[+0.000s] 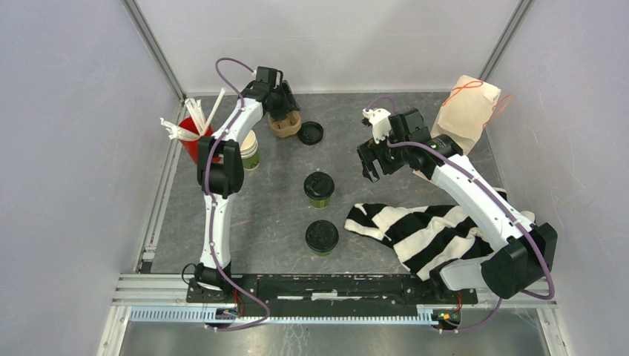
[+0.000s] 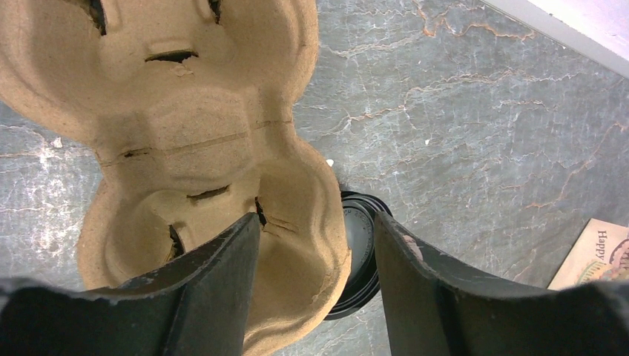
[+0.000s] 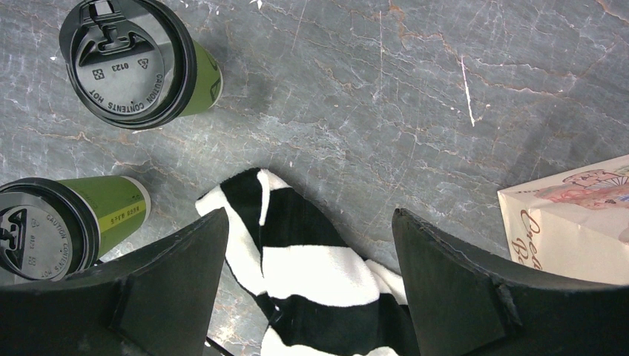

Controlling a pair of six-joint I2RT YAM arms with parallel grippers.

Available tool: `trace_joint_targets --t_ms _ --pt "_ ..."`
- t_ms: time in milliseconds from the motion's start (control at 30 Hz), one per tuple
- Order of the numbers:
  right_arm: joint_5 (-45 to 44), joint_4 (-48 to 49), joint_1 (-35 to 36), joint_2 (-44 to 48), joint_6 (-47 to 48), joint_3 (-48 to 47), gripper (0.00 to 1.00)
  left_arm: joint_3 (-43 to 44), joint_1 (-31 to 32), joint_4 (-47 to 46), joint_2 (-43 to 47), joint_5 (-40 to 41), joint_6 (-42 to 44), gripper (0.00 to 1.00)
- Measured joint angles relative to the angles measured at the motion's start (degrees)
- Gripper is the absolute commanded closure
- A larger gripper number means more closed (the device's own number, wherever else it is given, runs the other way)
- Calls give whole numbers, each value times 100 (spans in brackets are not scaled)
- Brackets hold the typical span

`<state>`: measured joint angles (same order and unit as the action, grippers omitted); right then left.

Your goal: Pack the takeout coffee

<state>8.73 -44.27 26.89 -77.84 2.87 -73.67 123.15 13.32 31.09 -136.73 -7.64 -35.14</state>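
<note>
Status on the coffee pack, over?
Left gripper open, straddling carrier rim. Right gripper open, empty, over striped cloth. Far green cup and near green cup lidded, upright, outside carrier. Striped cloth close beside near green cup.

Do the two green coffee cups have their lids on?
Yes, on: the farther green cup and the nearer green cup are both capped in black.
</note>
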Motion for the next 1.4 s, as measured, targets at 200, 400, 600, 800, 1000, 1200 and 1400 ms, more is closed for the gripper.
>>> trace_joint_targets --t_ms 200,400,600,800,1000,1200,1400 --pt "11 0 11 0 0 0 12 2 4 17 -149 0 0 46" --pt "17 0 13 0 0 0 12 13 4 11 -168 0 0 50" --pt "17 0 35 0 0 0 12 15 2 9 -166 -15 0 56" --pt "15 0 37 0 0 0 12 -164 -11 -59 -35 -42 2 63" --pt "17 0 37 0 0 0 12 -260 -15 -83 61 -35 2 64" --pt "15 0 48 0 0 0 12 -275 -39 -74 155 -26 2 60" --pt "15 0 66 0 2 0 12 -280 -39 -50 181 -24 4 61"
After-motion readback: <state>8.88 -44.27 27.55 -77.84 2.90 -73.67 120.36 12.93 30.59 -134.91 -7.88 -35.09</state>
